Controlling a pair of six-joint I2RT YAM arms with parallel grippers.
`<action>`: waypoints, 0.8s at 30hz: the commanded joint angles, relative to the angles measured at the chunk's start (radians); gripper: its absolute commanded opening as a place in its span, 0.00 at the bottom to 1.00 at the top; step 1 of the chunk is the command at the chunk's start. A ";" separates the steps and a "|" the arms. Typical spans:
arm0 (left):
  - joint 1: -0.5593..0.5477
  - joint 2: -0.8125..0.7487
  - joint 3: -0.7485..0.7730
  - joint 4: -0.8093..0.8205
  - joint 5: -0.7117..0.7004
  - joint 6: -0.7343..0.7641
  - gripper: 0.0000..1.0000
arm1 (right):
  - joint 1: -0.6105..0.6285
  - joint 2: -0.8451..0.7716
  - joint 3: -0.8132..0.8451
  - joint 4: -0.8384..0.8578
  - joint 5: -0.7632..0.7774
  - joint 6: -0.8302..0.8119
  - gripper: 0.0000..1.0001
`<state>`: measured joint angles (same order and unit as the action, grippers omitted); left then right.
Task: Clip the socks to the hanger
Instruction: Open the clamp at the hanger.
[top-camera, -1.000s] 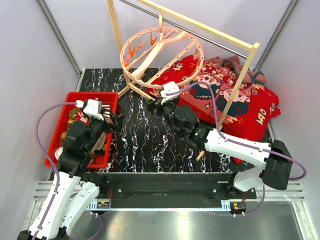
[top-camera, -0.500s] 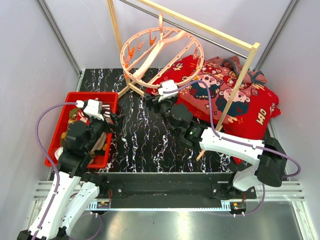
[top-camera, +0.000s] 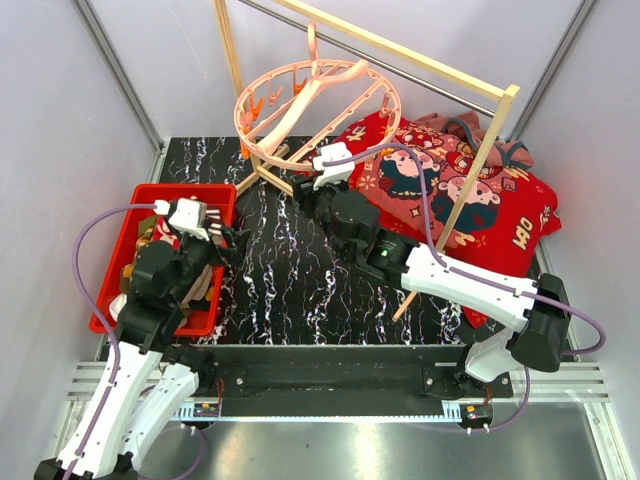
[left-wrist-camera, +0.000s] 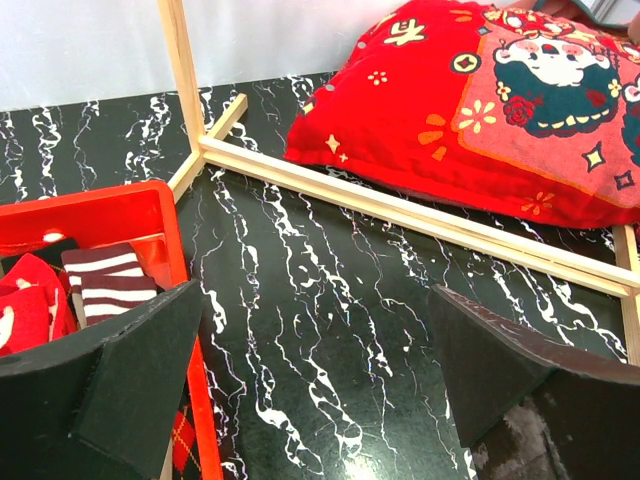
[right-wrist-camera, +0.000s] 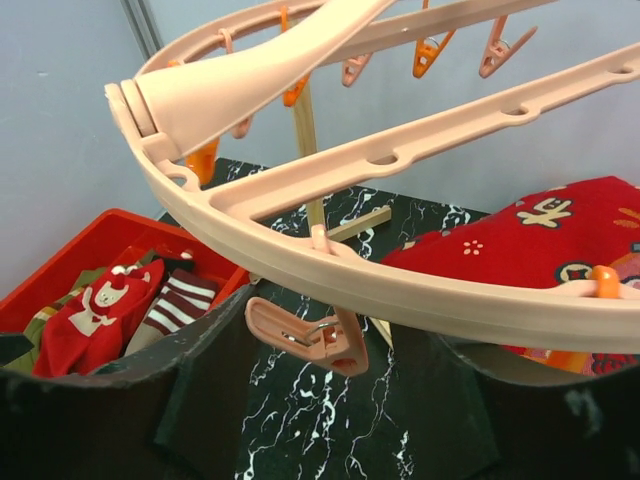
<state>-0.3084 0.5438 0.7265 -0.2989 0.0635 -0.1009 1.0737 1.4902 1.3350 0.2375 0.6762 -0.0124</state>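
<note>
One hanger crosses the right wrist view, its ring just above the right tool. The tool's fingers stand apart, with one pink clip hanging between them, nearer the left finger. The socks lie in one red bin at lower left. Three can be told apart: red patterned, striped and olive. The left tool, its fingers wide apart and empty, hangs over the tabletop beside the bin's rim.
</note>
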 joint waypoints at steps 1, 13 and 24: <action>-0.005 0.016 0.007 0.030 0.024 0.012 0.99 | 0.009 -0.001 0.070 -0.099 0.019 0.072 0.55; -0.005 0.038 0.011 0.029 0.076 0.009 0.99 | 0.008 -0.011 0.098 -0.185 -0.018 0.175 0.27; -0.003 0.059 0.011 0.029 0.058 -0.025 0.99 | -0.029 -0.048 0.040 -0.179 -0.058 0.363 0.03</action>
<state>-0.3084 0.5961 0.7265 -0.3000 0.1234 -0.1043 1.0672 1.4879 1.3861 0.0616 0.6514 0.2382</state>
